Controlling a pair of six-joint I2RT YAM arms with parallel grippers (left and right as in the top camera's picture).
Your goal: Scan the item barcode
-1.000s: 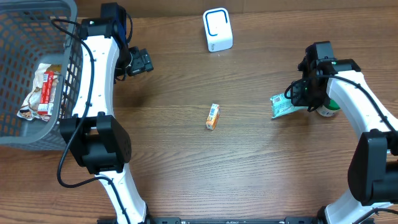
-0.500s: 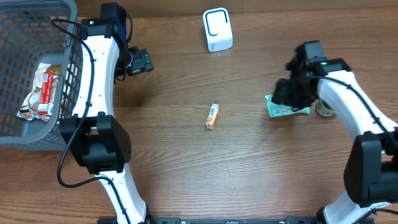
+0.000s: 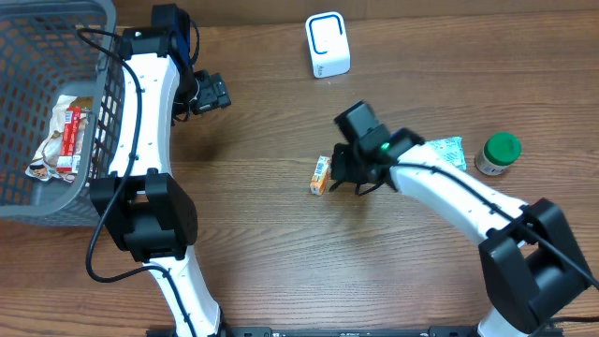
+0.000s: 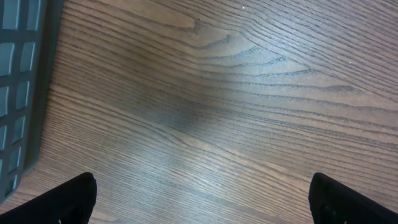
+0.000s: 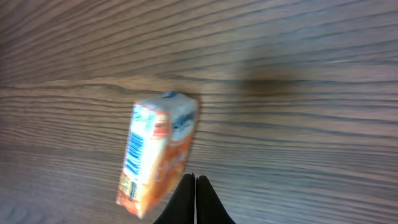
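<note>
Nothing picked up yet, orange box [image 5: 158, 155] loose on the bench [image 3: 281, 253]
The right fingers [image 5: 186, 205] sit clenched and empty just beside it; my guess is a nudge to turn the box. The left fingers [image 4: 68, 196] hang spread wide by the basket [image 3: 23, 56], out of the way. The white scanner [image 3: 328, 45] waits at the far edge.

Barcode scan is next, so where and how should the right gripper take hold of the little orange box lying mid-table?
I'd grip the orange box across its long sides, mid-length, coming straight down from above. It lies flat, so those sides are what fingers can pinch. The right gripper, shut beside it, must open first.
</note>
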